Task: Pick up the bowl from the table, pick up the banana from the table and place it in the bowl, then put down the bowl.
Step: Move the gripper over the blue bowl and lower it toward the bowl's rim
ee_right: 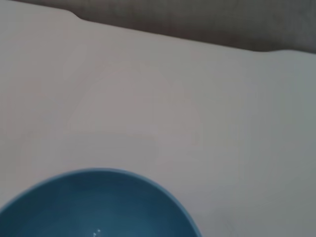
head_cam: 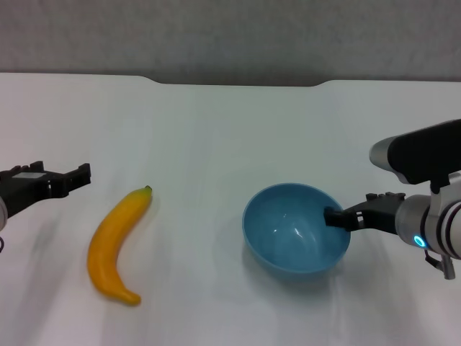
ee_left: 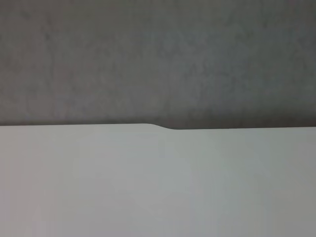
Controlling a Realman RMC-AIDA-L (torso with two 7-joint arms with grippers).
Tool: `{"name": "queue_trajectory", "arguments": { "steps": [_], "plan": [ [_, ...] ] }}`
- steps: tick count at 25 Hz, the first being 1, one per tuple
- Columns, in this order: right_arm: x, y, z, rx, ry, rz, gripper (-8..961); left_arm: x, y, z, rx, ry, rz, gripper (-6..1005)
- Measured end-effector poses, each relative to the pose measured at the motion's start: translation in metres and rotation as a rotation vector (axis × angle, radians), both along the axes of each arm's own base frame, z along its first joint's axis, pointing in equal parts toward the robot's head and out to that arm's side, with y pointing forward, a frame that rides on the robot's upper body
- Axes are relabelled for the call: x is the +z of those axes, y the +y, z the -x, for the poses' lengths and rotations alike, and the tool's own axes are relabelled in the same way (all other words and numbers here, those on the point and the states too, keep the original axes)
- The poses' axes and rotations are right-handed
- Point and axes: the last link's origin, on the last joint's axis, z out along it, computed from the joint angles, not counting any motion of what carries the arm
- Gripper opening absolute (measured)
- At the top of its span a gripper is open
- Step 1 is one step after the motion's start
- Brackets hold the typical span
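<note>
— So, the right gripper [head_cam: 337,217]?
— At the bowl [head_cam: 296,228]'s right rim, one finger inside; I cannot tell whether it has closed. The bowl sits on the table [head_cam: 216,130].
— How will it handle?
— Probably light, stiff and slick; grip the rim wall squarely.
— The rest?
— The banana [head_cam: 116,244] lies well left; the left gripper [head_cam: 75,175] hovers beyond it, empty, apparently parted.

Right end effector [head_cam: 338,218] at bowl [head_cam: 295,229] rim, banana [head_cam: 115,246] left
</note>
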Motion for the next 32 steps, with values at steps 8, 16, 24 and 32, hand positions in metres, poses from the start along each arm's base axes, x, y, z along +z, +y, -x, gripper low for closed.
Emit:
{"name": "queue_trajectory", "arguments": {
  "steps": [8, 16, 24, 32],
  "plan": [
    [-0.003, 0.001, -0.009, -0.014, -0.007, -0.002, 871, 0.001, -0.001, 0.002, 0.003, 0.003, -0.015, 889],
    [-0.012, 0.0, -0.006, 0.004, -0.006, 0.02, 855, 0.0, -0.002, 0.003, 0.004, 0.006, -0.019, 888],
    [-0.013, -0.001, -0.008, -0.008, -0.003, 0.021, 839, 0.0, -0.002, 0.002, 0.004, 0.004, -0.02, 887],
    [-0.013, -0.002, -0.011, -0.01, -0.014, 0.025, 683, 0.0, -0.002, 0.003, 0.006, 0.004, -0.02, 885]
  ]
}}
